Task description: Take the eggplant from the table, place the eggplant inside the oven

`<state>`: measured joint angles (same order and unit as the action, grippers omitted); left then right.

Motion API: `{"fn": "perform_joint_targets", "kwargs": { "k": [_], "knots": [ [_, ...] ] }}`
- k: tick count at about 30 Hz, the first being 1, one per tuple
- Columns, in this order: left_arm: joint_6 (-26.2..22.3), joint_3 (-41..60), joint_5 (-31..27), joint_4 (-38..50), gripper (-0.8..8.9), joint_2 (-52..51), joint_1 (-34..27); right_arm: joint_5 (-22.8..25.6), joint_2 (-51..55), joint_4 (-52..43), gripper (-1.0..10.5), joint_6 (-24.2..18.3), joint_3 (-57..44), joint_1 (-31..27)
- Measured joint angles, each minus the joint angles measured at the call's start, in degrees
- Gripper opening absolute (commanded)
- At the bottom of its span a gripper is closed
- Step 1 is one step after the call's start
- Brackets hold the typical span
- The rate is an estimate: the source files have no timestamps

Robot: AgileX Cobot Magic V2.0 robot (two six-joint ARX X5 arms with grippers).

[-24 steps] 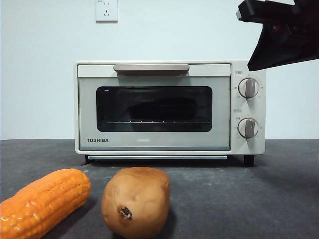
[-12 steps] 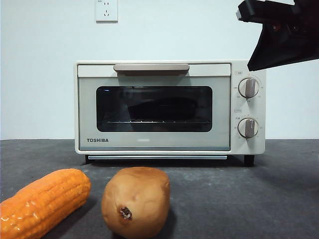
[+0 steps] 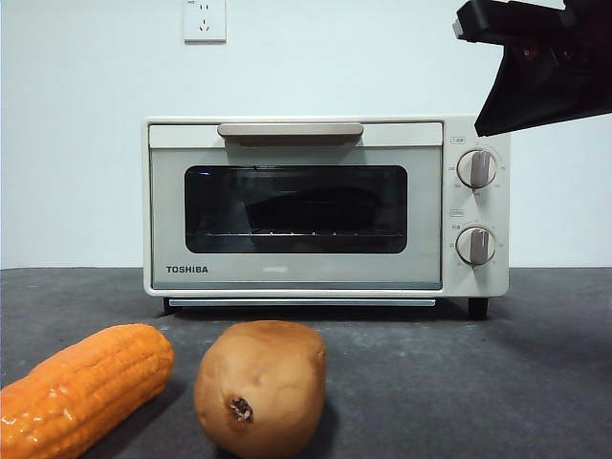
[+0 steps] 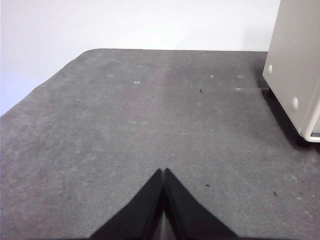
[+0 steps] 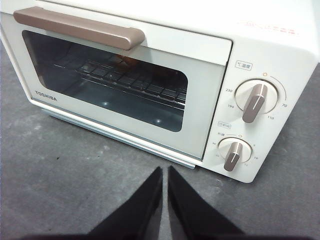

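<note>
The cream-white TOSHIBA oven stands at the back of the dark grey table with its door closed. Behind its glass I make out a dim dark oblong shape, which may be the eggplant; I cannot tell for sure. No eggplant lies on the table in any view. My right gripper hangs shut and empty above the table in front of the oven, near its knobs. In the front view that arm shows as a black mass at the top right. My left gripper is shut and empty over bare table beside the oven's side wall.
An orange corn cob and a brown potato lie side by side at the table's front. The beige bar handle runs across the door's top. Two round knobs sit on the oven's right side.
</note>
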<state>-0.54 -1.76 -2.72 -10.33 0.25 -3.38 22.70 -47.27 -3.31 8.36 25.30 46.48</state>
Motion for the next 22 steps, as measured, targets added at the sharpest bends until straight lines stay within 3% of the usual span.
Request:
{"fn": "perform_joint_targets", "kwargs": {
  "k": [5, 9, 14, 22],
  "knots": [
    [0.0, 0.0, 0.0, 0.0, 0.04, 0.0, 0.0, 1.2, 3.8, 1.2, 0.0, -3.6, -0.1, -1.6],
    [0.0, 0.0, 0.0, 0.0, 0.04, 0.0, 0.0, 0.8, 10.8, 0.4, 0.0, -8.1, -0.4, -8.2],
    [0.0, 0.0, 0.0, 0.0, 0.04, 0.0, 0.0, -8.5, 20.0, -0.6, 0.0, -9.6, -4.5, -20.8],
    [0.0, 0.0, 0.0, 0.0, 0.04, 0.0, 0.0, -15.3, 35.9, -0.5, 0.0, -9.7, -12.1, -37.5]
  ]
}}
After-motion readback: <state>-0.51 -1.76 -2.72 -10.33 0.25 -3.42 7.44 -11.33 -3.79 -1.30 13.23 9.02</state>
